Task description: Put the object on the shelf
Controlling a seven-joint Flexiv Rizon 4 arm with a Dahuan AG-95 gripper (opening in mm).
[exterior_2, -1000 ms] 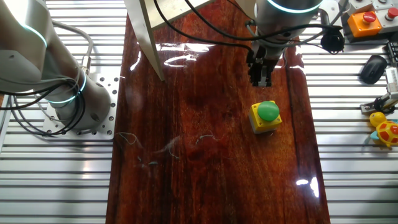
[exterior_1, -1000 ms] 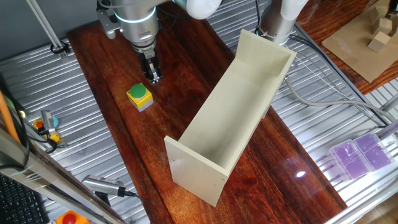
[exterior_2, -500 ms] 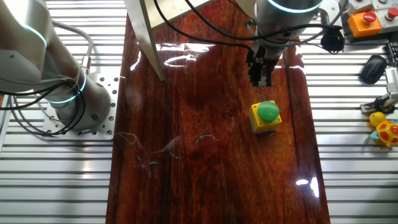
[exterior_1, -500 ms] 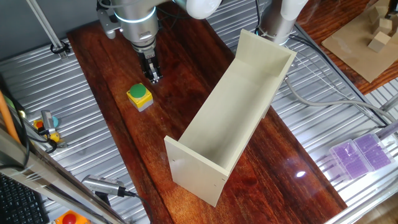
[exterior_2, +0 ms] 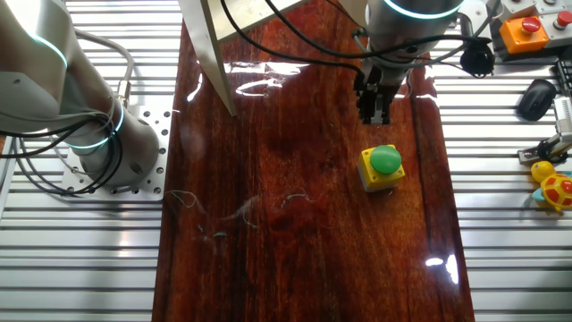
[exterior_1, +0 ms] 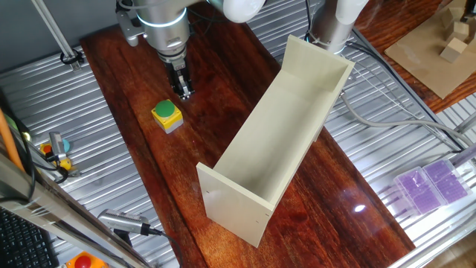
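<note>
The object, a small yellow box with a round green button (exterior_1: 167,115), stands on the dark wooden tabletop; it also shows in the other fixed view (exterior_2: 382,166). My gripper (exterior_1: 184,94) hangs just beyond it, fingers together and empty, a short gap away from the box; in the other fixed view the gripper (exterior_2: 374,116) is just above the box in the image. The shelf, a long cream open trough (exterior_1: 286,134), lies diagonally to the right of the box; only its end panel (exterior_2: 207,54) shows in the other view.
A second grey arm base (exterior_2: 98,134) stands on the ribbed metal beside the wood. An orange red-topped button device (exterior_2: 523,31), a black mouse (exterior_2: 534,97) and a yellow toy (exterior_2: 554,188) lie on the other side. Purple trays (exterior_1: 431,184) and wooden blocks (exterior_1: 454,45) lie far right.
</note>
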